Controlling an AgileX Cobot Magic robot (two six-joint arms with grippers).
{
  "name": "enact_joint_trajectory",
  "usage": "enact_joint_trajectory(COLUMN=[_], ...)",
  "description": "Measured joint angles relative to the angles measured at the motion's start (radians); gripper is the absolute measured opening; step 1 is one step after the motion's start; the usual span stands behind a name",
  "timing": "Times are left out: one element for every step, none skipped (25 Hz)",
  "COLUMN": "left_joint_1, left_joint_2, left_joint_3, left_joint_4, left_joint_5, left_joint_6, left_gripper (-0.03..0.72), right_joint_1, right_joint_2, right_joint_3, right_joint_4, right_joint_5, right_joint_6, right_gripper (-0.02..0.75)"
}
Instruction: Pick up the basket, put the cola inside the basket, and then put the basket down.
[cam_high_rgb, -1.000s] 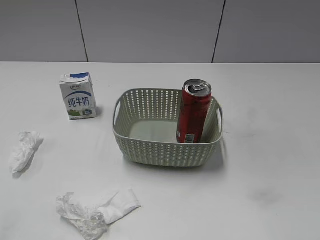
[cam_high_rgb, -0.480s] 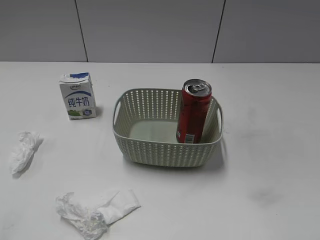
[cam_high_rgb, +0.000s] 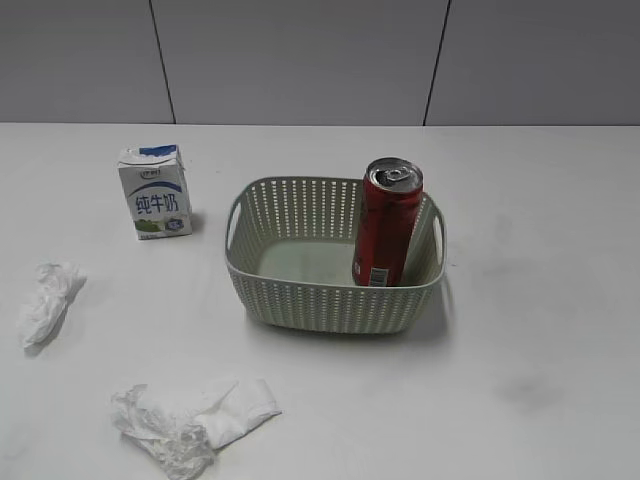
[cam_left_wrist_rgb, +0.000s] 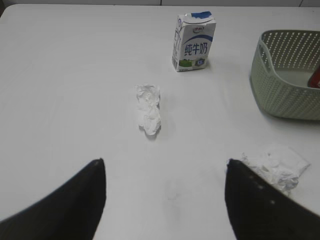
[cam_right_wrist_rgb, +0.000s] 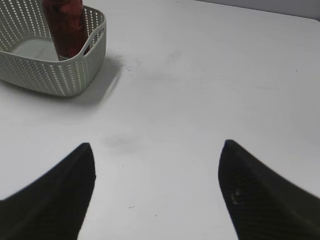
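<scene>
Basket: I see the sage-green basket resting flat on the white table, about mid-table and a little toward the far edge, with nothing gripping it.
Cola: the red cola stands upright inside the basket, against its right-hand end; its silver top and pull tab rise above the rim, and a small white label shows low on its side.
Left gripper: my left gripper is spread wide with nothing between its two dark fingers; it hangs over bare table toward the near left, well apart from the basket, whose slotted wall sits at the right margin of the left wrist view.
Right gripper: my right gripper is likewise spread wide and empty, over bare table toward the near right; the right wrist view shows the basket's handle end and the lower part of the can up in its top left corner, well apart from the fingers.
Arms: neither arm appears in the exterior view.
Milk carton: a white-and-blue milk carton stands upright to the left of the basket, near it but not touching, toward the far left of the table.
Tissues: one crumpled tissue lies near the left edge; a larger crumpled wad lies near the front edge, left of the basket and apart from it.
</scene>
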Motion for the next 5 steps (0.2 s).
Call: enact_joint_trajectory(left_joint_1=[0.0, 0.0, 0.0, 0.0, 0.0], left_joint_2=[0.0, 0.0, 0.0, 0.0, 0.0], left_joint_3=[0.001, 0.001, 0.001, 0.001, 0.001], left_joint_4=[0.0, 0.0, 0.0, 0.0, 0.0], left_joint_5=[0.0, 0.0, 0.0, 0.0, 0.0], left_joint_6=[0.0, 0.0, 0.0, 0.0, 0.0], left_gripper=[0.56, 0.56, 0.56, 0.56, 0.559], right_joint_1=[0.0, 0.0, 0.0, 0.0, 0.0], right_joint_2=[0.0, 0.0, 0.0, 0.0, 0.0], right_joint_3=[0.0, 0.0, 0.0, 0.0, 0.0], right_joint_4=[0.0, 0.0, 0.0, 0.0, 0.0], right_joint_5=[0.0, 0.0, 0.0, 0.0, 0.0], right_joint_6=[0.0, 0.0, 0.0, 0.0, 0.0], right_gripper=[0.583, 0.583, 0.583, 0.583, 0.583])
